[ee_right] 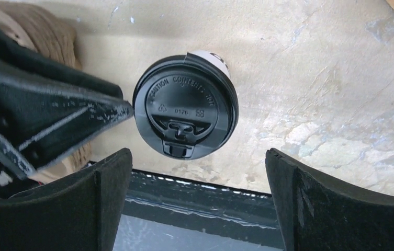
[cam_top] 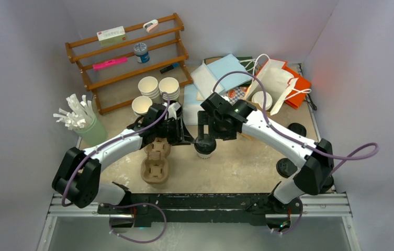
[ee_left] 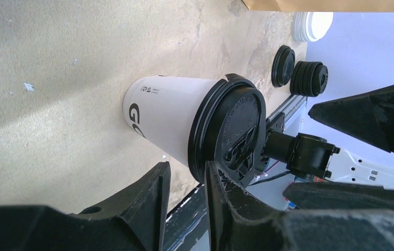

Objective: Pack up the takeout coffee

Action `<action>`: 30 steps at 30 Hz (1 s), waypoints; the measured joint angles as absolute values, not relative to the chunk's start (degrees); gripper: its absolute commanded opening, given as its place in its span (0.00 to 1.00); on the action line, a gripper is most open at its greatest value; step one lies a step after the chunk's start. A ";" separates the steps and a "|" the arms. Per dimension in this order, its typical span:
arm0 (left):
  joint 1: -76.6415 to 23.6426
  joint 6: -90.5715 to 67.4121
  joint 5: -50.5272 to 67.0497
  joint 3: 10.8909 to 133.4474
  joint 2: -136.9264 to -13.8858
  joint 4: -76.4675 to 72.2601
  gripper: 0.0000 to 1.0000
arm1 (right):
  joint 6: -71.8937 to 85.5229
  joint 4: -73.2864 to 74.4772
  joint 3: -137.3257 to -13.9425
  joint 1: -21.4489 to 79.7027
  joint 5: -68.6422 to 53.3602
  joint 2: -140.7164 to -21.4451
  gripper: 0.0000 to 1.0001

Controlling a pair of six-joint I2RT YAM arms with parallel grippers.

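One takeout coffee cup (cam_top: 204,147) stands upright at the table's middle. It is white-walled with black lettering and carries a black plastic lid (ee_right: 185,107). In the left wrist view the cup (ee_left: 168,112) shows from the side. My left gripper (ee_left: 187,178) reaches in from the cup's left. Its jaws are narrowly apart astride the lid's rim. One fingertip (ee_right: 124,111) touches the lid's edge, and the other stands clear of the cup wall. My right gripper (ee_right: 199,178) hovers above the cup, wide open and empty.
A brown pulp cup tray (cam_top: 155,162) lies just left of the cup. Stacked empty cups (cam_top: 153,86) and a wooden rack (cam_top: 126,52) stand behind. Paper bags (cam_top: 276,78) lie at the back right. Black lids (cam_top: 286,167) sit at the right. A green cup of stirrers (cam_top: 87,125) stands at the left.
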State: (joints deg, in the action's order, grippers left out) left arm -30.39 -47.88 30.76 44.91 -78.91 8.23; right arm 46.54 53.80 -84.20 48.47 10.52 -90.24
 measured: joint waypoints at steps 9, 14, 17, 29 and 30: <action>-30.37 -47.31 30.68 44.97 -79.96 8.29 0.33 | 31.86 42.09 -73.84 48.40 5.98 -81.71 0.98; -30.37 -47.11 30.68 45.74 -80.66 8.32 0.32 | 27.53 41.34 -75.55 48.40 5.45 -83.88 0.76; -30.37 -46.89 30.68 45.84 -80.86 8.38 0.32 | 27.75 40.80 -76.01 48.40 5.39 -85.78 0.74; -30.37 -46.30 30.87 46.59 -81.76 8.69 0.31 | 31.55 39.75 -73.78 48.40 4.89 -85.36 0.95; -30.37 -46.19 30.92 46.65 -81.76 8.71 0.31 | 31.46 39.77 -73.78 48.40 4.91 -85.43 0.98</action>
